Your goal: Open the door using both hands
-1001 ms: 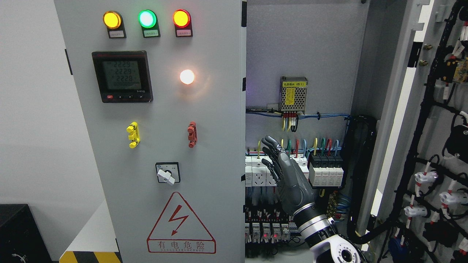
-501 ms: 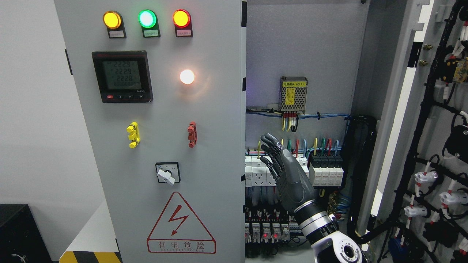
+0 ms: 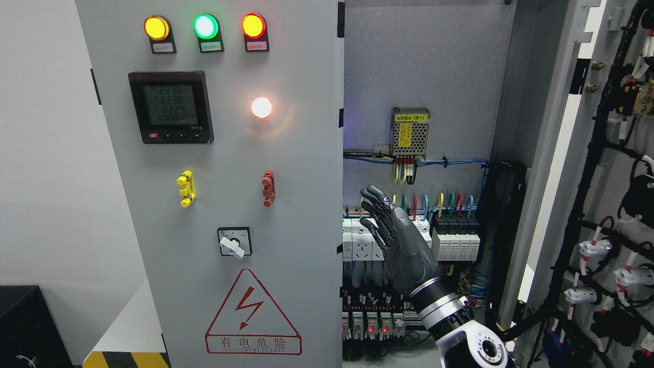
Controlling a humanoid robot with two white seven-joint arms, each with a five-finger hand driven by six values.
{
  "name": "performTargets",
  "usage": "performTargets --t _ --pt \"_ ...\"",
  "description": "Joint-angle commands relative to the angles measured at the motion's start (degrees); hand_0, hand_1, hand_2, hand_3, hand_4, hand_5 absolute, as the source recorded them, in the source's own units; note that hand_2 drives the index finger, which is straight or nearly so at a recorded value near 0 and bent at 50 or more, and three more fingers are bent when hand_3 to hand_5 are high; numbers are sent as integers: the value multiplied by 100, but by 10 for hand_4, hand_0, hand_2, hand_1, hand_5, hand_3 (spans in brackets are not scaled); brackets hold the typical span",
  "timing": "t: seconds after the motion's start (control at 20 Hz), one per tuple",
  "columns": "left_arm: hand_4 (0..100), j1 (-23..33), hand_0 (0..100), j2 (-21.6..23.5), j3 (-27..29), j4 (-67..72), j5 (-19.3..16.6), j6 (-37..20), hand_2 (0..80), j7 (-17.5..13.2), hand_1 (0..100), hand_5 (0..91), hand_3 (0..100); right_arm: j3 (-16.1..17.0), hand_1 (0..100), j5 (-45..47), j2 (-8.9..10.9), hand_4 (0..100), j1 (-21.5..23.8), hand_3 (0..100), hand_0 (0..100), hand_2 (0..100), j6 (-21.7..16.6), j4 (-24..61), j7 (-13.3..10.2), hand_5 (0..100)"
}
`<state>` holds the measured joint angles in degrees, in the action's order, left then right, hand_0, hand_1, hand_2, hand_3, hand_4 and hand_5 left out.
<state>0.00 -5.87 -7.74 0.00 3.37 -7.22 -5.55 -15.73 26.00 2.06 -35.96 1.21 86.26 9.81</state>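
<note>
A: What's nearest to you?

B: Your right arm, coming in from the lower right. Its robot hand (image 3: 401, 240) is raised in the cabinet opening, fingers (image 3: 375, 204) extended and loosely together, holding nothing. It sits in front of the white breakers (image 3: 357, 243) and the black terminal blocks (image 3: 456, 237); you cannot tell from this view whether it touches them. Your left arm is out of sight.

A: And the doors?

B: The left door (image 3: 225, 204) is shut and fills the left half of your view, its free edge just left of the robot hand. It carries an electric hazard triangle (image 3: 253, 314) low down, a rotary selector switch (image 3: 234, 242) above that, then a yellow handle (image 3: 186, 188) and a red handle (image 3: 269, 188), a lit white lamp (image 3: 261, 107), a digital meter (image 3: 170, 106), and at the top yellow, green and orange-red indicator lamps (image 3: 205, 26). The right door (image 3: 608, 204) stands swung open at the far right, its inner face showing black cable looms (image 3: 582, 204).

A: Farther in?

B: Coloured wires (image 3: 439, 202) rise from the blocks, and a perforated power supply (image 3: 410, 132) is mounted on the grey back panel (image 3: 424, 61).
</note>
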Motion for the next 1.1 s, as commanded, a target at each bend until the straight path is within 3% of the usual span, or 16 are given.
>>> performTargets --t 0.0,0.25,1.05 --pt "0 35 120 7 1 -18 -3 -25 0 1 556 0 0 -132 143 37 66 0 -86 0 56 0 2 -66 38 0" --pt "0 35 120 7 -8 -18 -11 -42 0 -34 556 0 0 -132 143 98 57 0 -174 0 56 0 301 -127 38 0" --pt "0 44 120 7 -17 -18 6 -69 0 -60 556 0 0 -149 143 582 66 0 -429 0 56 0 336 -268 82 0"
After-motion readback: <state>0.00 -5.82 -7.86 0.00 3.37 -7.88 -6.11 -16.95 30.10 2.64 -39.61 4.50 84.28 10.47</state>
